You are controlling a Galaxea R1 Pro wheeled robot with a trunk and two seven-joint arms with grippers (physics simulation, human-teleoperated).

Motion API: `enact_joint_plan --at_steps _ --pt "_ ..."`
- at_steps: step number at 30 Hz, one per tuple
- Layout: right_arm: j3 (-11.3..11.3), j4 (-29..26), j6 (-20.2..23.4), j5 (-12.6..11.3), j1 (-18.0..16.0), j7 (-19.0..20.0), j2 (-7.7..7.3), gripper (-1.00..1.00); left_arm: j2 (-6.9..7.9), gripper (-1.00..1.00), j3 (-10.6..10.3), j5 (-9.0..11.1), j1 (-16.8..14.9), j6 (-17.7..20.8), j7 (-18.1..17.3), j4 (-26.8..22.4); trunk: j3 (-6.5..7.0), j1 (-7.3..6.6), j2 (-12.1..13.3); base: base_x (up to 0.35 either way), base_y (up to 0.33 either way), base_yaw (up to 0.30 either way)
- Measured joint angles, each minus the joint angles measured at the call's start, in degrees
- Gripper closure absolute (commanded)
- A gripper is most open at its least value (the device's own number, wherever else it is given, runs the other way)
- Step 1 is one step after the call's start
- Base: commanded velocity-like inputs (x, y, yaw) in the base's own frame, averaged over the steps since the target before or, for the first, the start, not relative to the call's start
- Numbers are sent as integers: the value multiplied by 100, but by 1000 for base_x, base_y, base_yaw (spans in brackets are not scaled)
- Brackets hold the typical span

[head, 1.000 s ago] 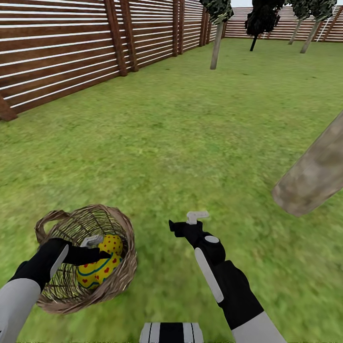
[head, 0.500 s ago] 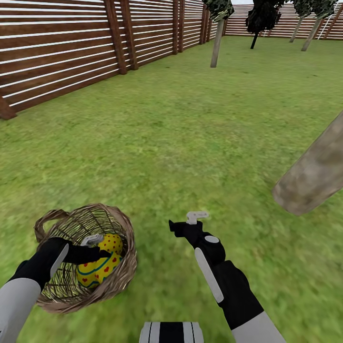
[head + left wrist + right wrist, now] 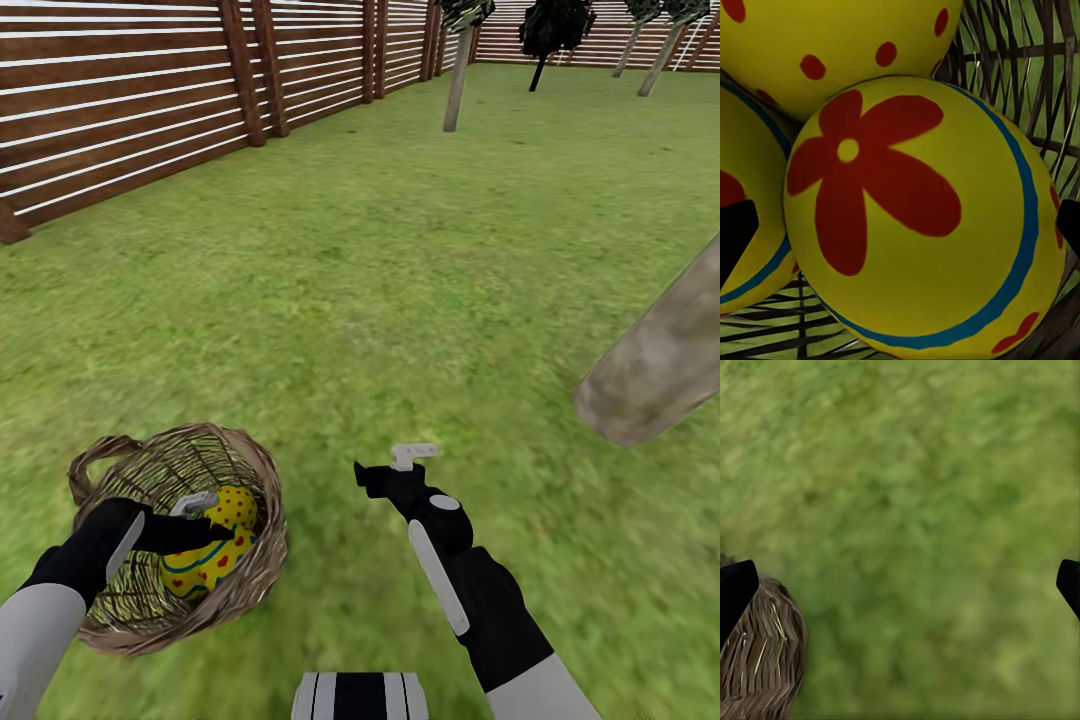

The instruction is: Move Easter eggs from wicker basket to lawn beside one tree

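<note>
Head view: left gripper (image 3: 205, 520) reaches into the wicker basket (image 3: 255, 590), jaws spread wide around an Easter egg (image 3: 922, 225); right gripper (image 3: 395, 470) hovers open, empty.

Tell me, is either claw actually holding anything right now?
Nothing yet. The left gripper is open inside the tan wicker basket, fingers either side of a yellow flower-painted egg. The right gripper is open over grass.

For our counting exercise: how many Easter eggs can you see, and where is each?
3, all in the wicker basket: the flower egg lies between the left gripper's open fingertips, the dotted egg touches it, and a third egg sits alongside. None looks hidden.
</note>
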Motion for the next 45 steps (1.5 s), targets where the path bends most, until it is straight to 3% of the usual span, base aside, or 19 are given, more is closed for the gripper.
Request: enact_joint_plan --at_steps 24,27,40,45 --pt "0 0 0 0 0 0 0 -100 -17 -100 -29 -8 0 1 -72 0 -44 5 -3 0 0 0" --pt "0 0 0 0 0 0 0 -100 -17 -100 -31 -10 0 1 -75 0 -110 13 -6 0 0 0" --pt "0 0 0 0 0 0 0 -100 -25 -100 -46 88 -7 26 -122 -10 -175 20 -11 0 0 0" --pt "0 -4 0 0 0 0 0 -100 -36 -100 -53 35 -2 20 -112 -129 -220 24 -14 0 0 0"
